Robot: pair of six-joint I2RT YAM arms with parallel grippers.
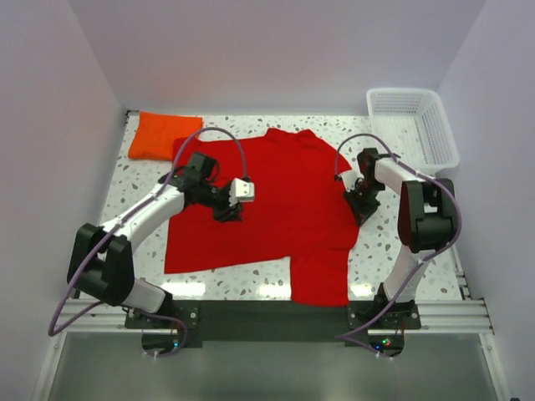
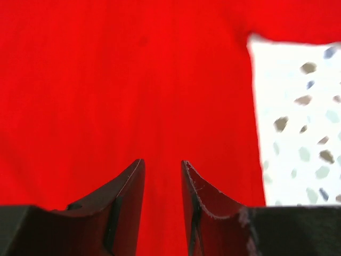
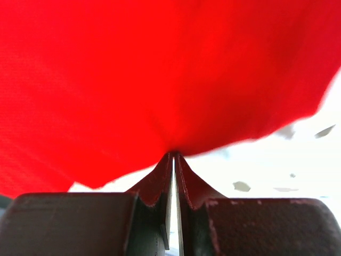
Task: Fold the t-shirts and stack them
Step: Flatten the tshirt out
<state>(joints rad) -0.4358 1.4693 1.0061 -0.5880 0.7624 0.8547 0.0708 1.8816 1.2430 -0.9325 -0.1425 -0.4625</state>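
top external view: finds the red t-shirt (image 1: 284,217) spread flat mid-table, pinches its right edge in the right gripper (image 1: 358,205), fingers pressed together on cloth, and hangs the left gripper (image 1: 227,214) spread over the chest, probably readying a fold.

Two t-shirts in all: one red t-shirt (image 1: 276,209) at centre frame and one orange t-shirt (image 1: 163,134) at upper left. One white basket (image 1: 441,129) at upper right. Two robot arms, one gripper each, so two grippers: left gripper (image 1: 227,215) left of centre, right gripper (image 1: 359,213) right of centre. One speckled table (image 1: 138,180) under everything.
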